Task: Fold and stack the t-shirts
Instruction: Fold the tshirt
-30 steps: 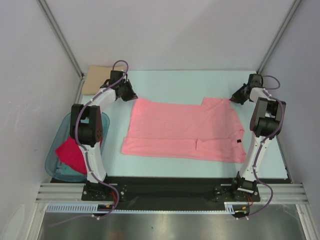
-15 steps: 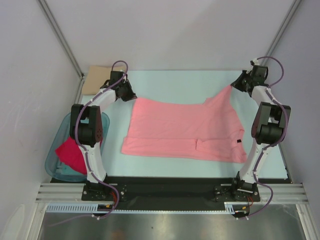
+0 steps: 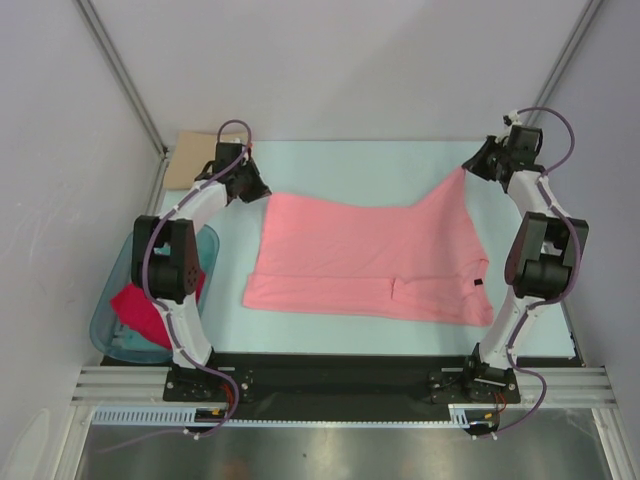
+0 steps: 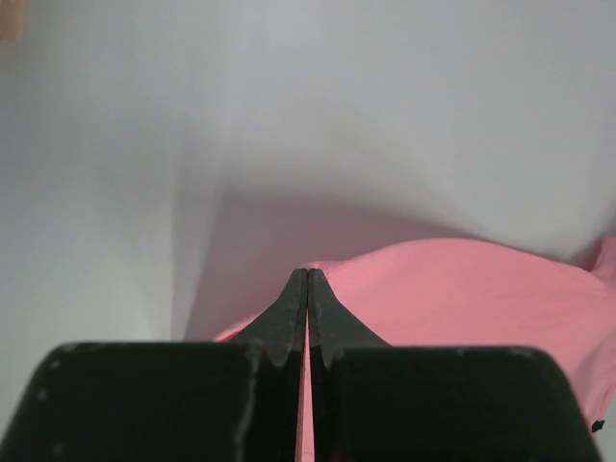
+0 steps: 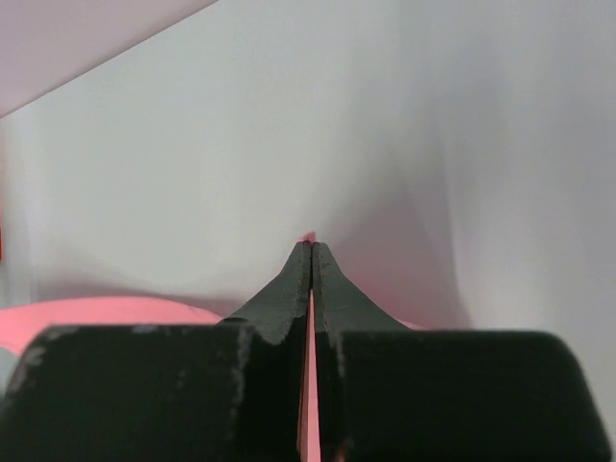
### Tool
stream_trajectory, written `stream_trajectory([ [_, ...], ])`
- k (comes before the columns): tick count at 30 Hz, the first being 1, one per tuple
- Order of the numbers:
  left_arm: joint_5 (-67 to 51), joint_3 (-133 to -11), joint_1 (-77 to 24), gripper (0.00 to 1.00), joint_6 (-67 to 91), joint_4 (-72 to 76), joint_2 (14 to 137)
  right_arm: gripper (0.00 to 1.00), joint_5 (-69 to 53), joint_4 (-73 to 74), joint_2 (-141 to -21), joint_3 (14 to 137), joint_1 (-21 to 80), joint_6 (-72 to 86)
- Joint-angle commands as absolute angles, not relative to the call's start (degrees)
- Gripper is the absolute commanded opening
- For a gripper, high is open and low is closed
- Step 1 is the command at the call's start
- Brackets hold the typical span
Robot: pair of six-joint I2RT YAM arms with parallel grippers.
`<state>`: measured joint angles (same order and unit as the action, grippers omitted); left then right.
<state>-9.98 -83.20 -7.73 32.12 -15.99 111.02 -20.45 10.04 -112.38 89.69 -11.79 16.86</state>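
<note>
A salmon-pink t-shirt [image 3: 365, 255] with a small dark label [image 3: 478, 284] lies spread on the table. My left gripper [image 3: 266, 193] is shut on its far left corner; in the left wrist view the jaws [image 4: 307, 274] pinch pink cloth [image 4: 462, 298]. My right gripper [image 3: 466, 171] is shut on the far right corner and holds it raised off the table; the right wrist view shows pink cloth between the closed jaws [image 5: 312, 245]. A tan cardboard sheet [image 3: 193, 160] lies at the far left corner. A crimson-pink shirt [image 3: 140, 308] sits in the tub.
A translucent teal plastic tub [image 3: 110, 330] stands at the left edge beside the left arm's base. White walls and metal frame posts enclose the table at the back and sides.
My right gripper has moved back and up, lifting the shirt's far right corner into a peak. My left gripper has stayed almost still with its corner.
</note>
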Motion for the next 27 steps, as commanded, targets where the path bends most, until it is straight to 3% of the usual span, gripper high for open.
stream_trajectory([
  [1,-8.6,-81.3,-7.5,0.00,33.2,-14.5,106.4,0.00,-20.4,12.6,-107.8,89.6,-11.8,16.1],
  [27,-9.2,-69.3,-6.2,0.00,32.7,-14.9,95.8,0.00,-14.2,25.3,-92.6,77.1,-13.3,18.9],
])
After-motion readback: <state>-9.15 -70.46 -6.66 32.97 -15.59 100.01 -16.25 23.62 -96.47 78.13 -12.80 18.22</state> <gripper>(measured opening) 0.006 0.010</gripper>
